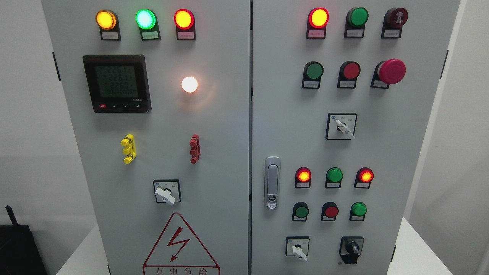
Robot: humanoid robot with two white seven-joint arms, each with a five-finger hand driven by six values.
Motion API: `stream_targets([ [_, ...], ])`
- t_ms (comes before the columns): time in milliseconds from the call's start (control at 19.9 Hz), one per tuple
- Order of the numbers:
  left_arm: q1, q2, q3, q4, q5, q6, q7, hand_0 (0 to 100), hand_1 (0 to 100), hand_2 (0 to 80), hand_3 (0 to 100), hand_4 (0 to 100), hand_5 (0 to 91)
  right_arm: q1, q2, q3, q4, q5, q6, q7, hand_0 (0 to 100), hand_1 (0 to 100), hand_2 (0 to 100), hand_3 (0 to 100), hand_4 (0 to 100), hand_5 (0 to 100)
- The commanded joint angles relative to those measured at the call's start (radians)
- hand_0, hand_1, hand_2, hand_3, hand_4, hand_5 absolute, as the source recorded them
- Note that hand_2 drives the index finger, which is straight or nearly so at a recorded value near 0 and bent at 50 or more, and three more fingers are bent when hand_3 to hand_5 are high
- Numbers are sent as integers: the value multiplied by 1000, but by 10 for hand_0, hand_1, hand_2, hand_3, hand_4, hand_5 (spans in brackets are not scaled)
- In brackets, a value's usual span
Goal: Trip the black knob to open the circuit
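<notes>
The black knob [351, 250] sits at the lower right of the grey electrical cabinet's right door [298, 114], on a black plate, with its handle pointing roughly straight down. No robot hand or arm shows anywhere in the head view. Nothing touches the knob.
White-handled selector switches sit at the lower left door [167, 193], beside the black knob [298, 248] and mid right door [342, 126]. A red mushroom stop button [390, 71], lit indicator lamps, push buttons, a digital meter [116, 83] and a door latch [272, 182] cover the panel. A black device [17, 246] stands lower left.
</notes>
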Motion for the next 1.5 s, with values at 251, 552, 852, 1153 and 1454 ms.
stream_targets([
  [251,-2,0,1,1,2,1,0,120,389,0,0,0,0,-5,11,-25,-40,-19,-20,-4,46,139,0,0,0,0],
  [552,0,0,1,1,2,1,0,120,389,0,0,0,0,45,12,-70,-178,-23,-69,-7,39,166,0,0,0,0],
  [852,0,0,1,1,2,0,0,120,389,0,0,0,0,102,11,-90,-322,-23,-128,-46,73,322,0,213,86,0],
  [1153,0,0,1,1,2,0,0,120,389,0,0,0,0,141,11,-90,-477,-23,-205,-112,214,491,0,460,300,0],
  [1454,0,0,1,1,2,0,0,120,389,0,0,0,0,159,11,-88,-661,-23,-206,-175,349,636,0,732,531,211],
])
